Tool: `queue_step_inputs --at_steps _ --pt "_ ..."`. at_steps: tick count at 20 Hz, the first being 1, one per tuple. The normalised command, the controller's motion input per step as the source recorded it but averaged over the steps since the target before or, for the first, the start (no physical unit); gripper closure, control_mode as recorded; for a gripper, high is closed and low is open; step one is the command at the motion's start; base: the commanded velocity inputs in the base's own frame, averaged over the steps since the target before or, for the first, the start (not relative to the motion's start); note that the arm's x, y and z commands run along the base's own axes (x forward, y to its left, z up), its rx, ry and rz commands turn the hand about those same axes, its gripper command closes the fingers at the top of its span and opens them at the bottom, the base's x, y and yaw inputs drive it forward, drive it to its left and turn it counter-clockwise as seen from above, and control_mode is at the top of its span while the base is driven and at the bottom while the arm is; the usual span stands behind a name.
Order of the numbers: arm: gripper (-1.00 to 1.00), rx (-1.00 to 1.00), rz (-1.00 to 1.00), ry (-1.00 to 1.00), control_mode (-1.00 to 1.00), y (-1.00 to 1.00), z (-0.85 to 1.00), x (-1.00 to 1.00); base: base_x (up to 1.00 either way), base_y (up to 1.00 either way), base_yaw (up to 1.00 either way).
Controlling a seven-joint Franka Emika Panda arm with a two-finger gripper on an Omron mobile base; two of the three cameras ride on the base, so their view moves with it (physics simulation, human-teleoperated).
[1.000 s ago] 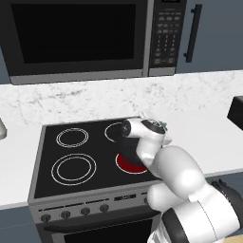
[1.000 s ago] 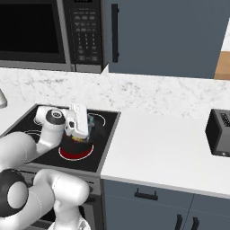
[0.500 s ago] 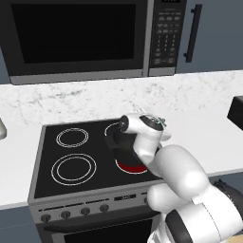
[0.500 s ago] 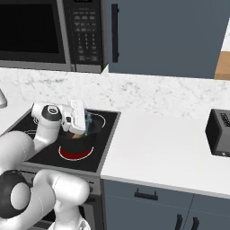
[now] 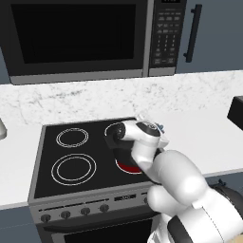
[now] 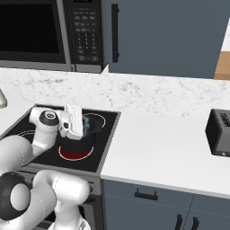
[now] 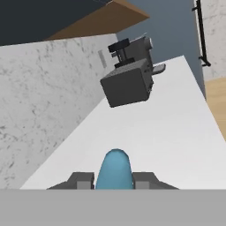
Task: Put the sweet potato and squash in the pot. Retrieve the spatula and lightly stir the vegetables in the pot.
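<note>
My gripper (image 7: 114, 182) is shut on the light-blue spatula (image 7: 114, 167), whose rounded end sticks out between the two fingertips (image 7: 82, 180). In the right base view the hand (image 6: 74, 122) hangs over the stove's front right burner, with a bit of the spatula (image 6: 92, 121) showing at its right side. The black pot (image 6: 80, 143) sits right under the hand on that burner, seen in the left base view as the pot (image 5: 124, 154) below the wrist. The hand and wrist hide the pot's inside, so the vegetables are hidden.
The burner (image 5: 131, 167) under the pot glows red. A dark toaster (image 6: 219, 132) stands on the white counter (image 6: 157, 150) to the right, with a coffee machine (image 7: 132, 47) behind it. A microwave (image 5: 80, 38) hangs above the stove.
The hand with the spatula has shifted a little to the left over the pot, and the wrist has turned slightly. The grip is unchanged.
</note>
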Motion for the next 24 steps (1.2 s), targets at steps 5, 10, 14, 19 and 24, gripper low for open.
queue_step_inputs --at_steps 5,10,14,19,24 --pt "1.00 0.09 0.00 0.02 -1.00 0.12 0.05 -0.18 0.00 0.00 0.00" --pt "1.00 0.10 0.00 0.07 -1.00 0.02 0.08 -0.21 0.00 0.00 0.00" --pt "1.00 0.07 0.00 0.07 -1.00 0.00 0.11 -0.23 0.00 0.00 0.00" --pt "1.00 0.01 0.01 0.04 -1.00 -0.08 0.05 -0.14 0.00 0.00 0.00" --pt "1.00 0.01 0.04 0.00 -1.00 -0.14 0.12 -0.17 0.00 0.00 0.00"
